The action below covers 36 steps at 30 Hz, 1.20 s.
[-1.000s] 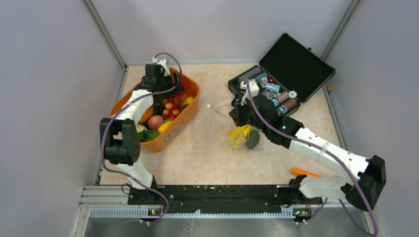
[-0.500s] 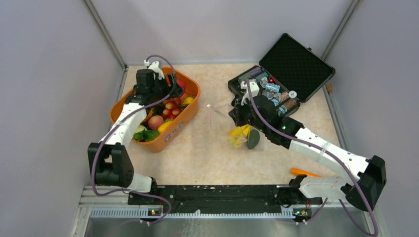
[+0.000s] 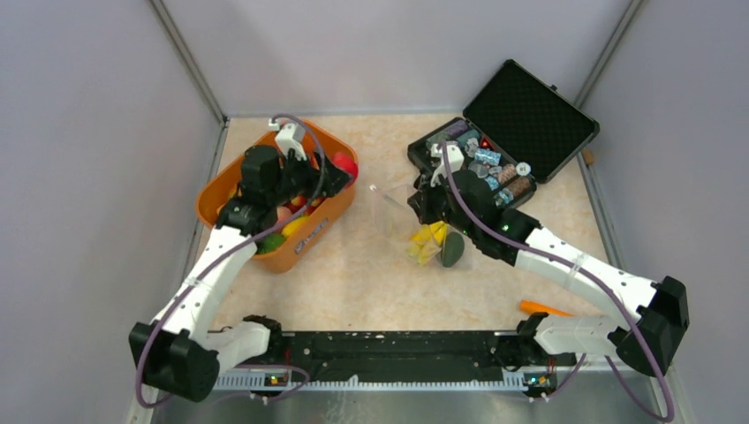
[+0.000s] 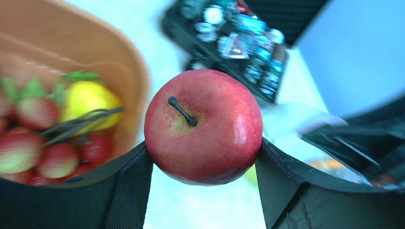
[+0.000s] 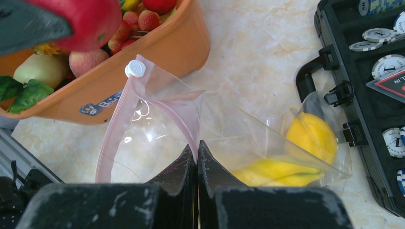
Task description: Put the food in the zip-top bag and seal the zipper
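My left gripper [image 3: 343, 170] is shut on a red apple [image 4: 203, 126], held in the air over the orange basket's right rim [image 3: 346, 189]; it also shows in the top view [image 3: 345, 165]. My right gripper [image 5: 197, 147] is shut on the pink zipper [image 5: 188, 120] of the clear zip-top bag [image 5: 229, 138], holding its mouth open toward the basket. The bag [image 3: 399, 215] lies on the table and holds yellow fruit [image 5: 305, 137] and a green piece [image 3: 452, 250]. A white slider [image 5: 135, 68] sits at the zipper's far end.
The orange basket [image 5: 157, 55] holds strawberries, a peach, a yellow fruit and green leaves. An open black case [image 3: 503, 132] of chips stands at the back right, close to the bag. An orange piece [image 3: 543, 308] lies near the right arm's base.
My left gripper has lifted the red apple out of the basket and moved right, toward the bag. The right gripper and the bag have stayed put.
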Each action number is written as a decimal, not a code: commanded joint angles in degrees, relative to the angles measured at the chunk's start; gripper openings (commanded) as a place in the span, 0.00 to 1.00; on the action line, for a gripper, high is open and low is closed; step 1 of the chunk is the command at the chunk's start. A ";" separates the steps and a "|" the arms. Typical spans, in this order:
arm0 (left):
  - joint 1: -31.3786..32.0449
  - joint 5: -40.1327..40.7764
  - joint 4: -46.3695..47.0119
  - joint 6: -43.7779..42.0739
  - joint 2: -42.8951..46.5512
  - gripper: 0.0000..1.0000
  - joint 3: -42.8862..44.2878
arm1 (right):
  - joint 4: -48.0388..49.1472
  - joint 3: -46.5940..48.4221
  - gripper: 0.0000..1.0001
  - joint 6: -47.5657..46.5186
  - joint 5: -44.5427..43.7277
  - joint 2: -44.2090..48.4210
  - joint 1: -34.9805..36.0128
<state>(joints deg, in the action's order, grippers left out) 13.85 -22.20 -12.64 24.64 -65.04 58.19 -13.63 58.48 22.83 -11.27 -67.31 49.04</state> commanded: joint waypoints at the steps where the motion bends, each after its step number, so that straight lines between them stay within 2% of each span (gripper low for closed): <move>1: 7.17 -3.55 4.64 1.86 7.65 0.26 -0.49 | 3.58 1.02 0.00 1.18 -2.06 -0.43 0.47; 7: 12.94 -7.43 6.70 5.08 11.94 0.30 -2.26 | 3.88 1.33 0.00 2.26 -4.02 -0.94 0.46; 13: 19.27 -8.10 4.74 4.38 8.41 0.32 -1.58 | 3.95 2.14 0.00 2.83 -4.37 -1.07 0.46; 20: 25.83 1.24 2.10 1.19 3.61 0.33 0.50 | 4.17 1.62 0.00 3.15 -3.24 -0.32 0.50; 28: 28.60 9.41 -4.34 -2.31 -0.71 0.40 3.91 | 3.84 1.94 0.00 2.88 -3.32 1.35 0.50; 31: 29.25 11.76 -5.47 -2.58 -1.62 0.45 4.65 | 4.33 1.54 0.00 2.97 -2.82 2.50 0.45; 36: 30.71 17.34 -8.26 -3.55 -3.13 0.46 6.75 | 6.34 0.26 0.00 3.84 -1.04 5.65 0.45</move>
<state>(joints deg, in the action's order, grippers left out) 43.51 -11.00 -18.96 22.81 -67.37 61.21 -11.90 58.48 25.65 -13.45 -66.00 49.04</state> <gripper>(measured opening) 0.721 0.002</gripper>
